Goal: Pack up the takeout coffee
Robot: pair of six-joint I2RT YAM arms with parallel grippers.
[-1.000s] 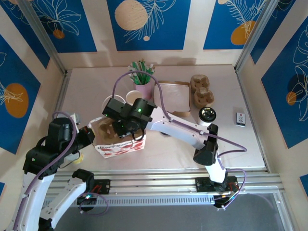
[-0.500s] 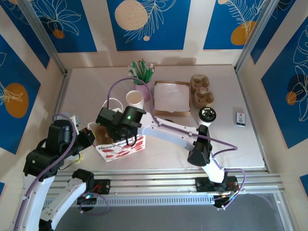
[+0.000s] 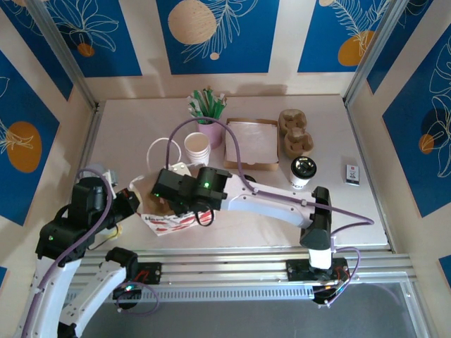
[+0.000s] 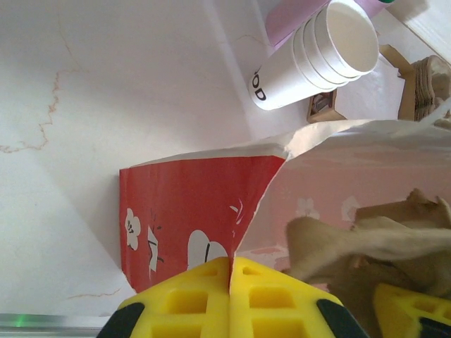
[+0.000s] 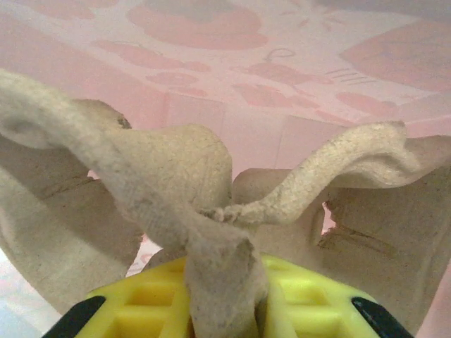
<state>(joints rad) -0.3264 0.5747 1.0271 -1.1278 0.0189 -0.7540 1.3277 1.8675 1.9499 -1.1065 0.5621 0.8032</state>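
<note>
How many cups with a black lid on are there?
1: the lidded cup stands at the right, just in front of the pulp carriers; inside the bag is partly hidden.

Cup carrier (image 5: 162, 169): rough fibrous moulded pulp, matt. Paper bag (image 4: 190, 204): thin, printed, creased. Stacked cups (image 4: 303, 63): smooth white paper. Tabletop (image 4: 84, 105): smooth, faintly veined. Takeout coffee (image 3: 304, 172): glossy black plastic lid.
</note>
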